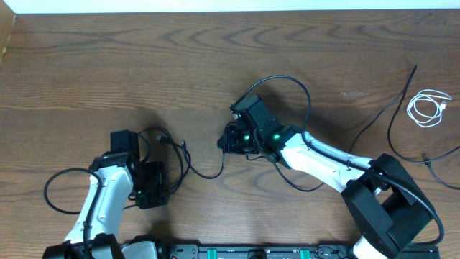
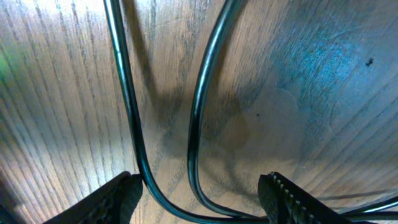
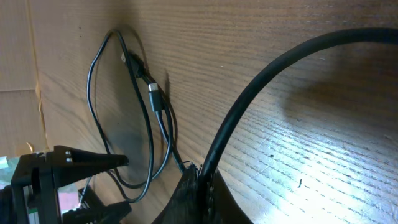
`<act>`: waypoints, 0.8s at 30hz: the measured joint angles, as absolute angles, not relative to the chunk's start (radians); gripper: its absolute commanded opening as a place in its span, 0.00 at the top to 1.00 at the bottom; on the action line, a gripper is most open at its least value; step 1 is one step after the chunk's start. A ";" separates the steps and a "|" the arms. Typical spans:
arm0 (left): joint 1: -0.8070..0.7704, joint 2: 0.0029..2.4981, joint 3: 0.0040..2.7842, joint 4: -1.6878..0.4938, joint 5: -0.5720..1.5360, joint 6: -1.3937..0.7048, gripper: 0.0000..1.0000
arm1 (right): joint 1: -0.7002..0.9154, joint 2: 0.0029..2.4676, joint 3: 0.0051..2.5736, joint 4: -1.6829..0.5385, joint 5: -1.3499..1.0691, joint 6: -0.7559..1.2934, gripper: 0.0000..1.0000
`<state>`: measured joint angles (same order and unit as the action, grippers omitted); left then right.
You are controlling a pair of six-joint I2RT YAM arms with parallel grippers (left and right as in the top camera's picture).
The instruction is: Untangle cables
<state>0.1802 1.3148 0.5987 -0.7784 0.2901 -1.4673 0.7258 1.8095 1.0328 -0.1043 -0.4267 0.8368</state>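
A long black cable [image 1: 203, 173] runs across the table middle, from loose loops [image 1: 164, 138] by my left arm to my right gripper [image 1: 228, 138]. My right gripper [image 3: 208, 186] is shut on this black cable [image 3: 280, 68], which arcs up and away from the jaws. My left gripper [image 2: 199, 202] is open, low over the wood, with two black strands [image 2: 196, 118] lying between its fingers [image 2: 118, 199]. A plug [image 3: 155, 96] on the looped cable lies flat. A short white cable [image 1: 429, 108] sits coiled at the far right, beside another black cable [image 1: 394, 115].
A thicker black cord loops out beside the left arm's forearm. The right arm [image 1: 338, 169] stretches diagonally from the bottom right. A cardboard edge [image 1: 6, 32] shows at the table's top left corner.
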 measured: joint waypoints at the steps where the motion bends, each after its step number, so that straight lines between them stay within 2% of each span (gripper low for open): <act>1: 0.180 1.315 0.599 -0.783 0.290 -1.467 0.35 | 0.726 1.810 1.033 -0.105 -0.426 0.836 0.99; 9: 0.180 1.315 0.568 -0.776 0.289 -1.468 0.36 | 0.726 1.810 1.033 -0.104 -0.426 0.836 0.99; 11: 0.180 1.315 0.550 -0.751 0.289 -1.469 0.40 | 0.726 1.810 1.033 -0.104 -0.426 0.837 0.99; 12: 0.180 1.315 0.540 -0.736 0.288 -1.470 0.48 | 0.726 1.810 1.033 -0.105 -0.426 0.836 0.99; 13: 0.180 1.315 0.533 -0.719 0.287 -1.470 0.62 | 0.726 1.810 1.033 -0.104 -0.426 0.837 0.99; 14: 0.180 1.315 0.528 -0.699 0.286 -1.468 0.90 | 0.726 1.810 1.033 -0.104 -0.426 0.837 0.99; 15: 0.180 1.316 0.525 -0.684 0.286 -1.472 0.93 | 0.726 1.810 1.033 -0.104 -0.426 0.836 0.99; 20: 0.180 1.316 0.523 -0.608 0.295 -1.458 0.93 | 0.717 1.809 1.033 -0.105 -0.445 0.813 0.99; 24: 0.180 1.314 0.519 -0.454 0.339 -1.347 0.92 | 0.665 1.780 1.033 -0.139 -0.522 0.745 0.99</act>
<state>0.1802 1.3140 0.5186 -0.4538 0.3389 -1.3468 0.6651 1.7798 1.0328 -0.1387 -0.5220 0.7448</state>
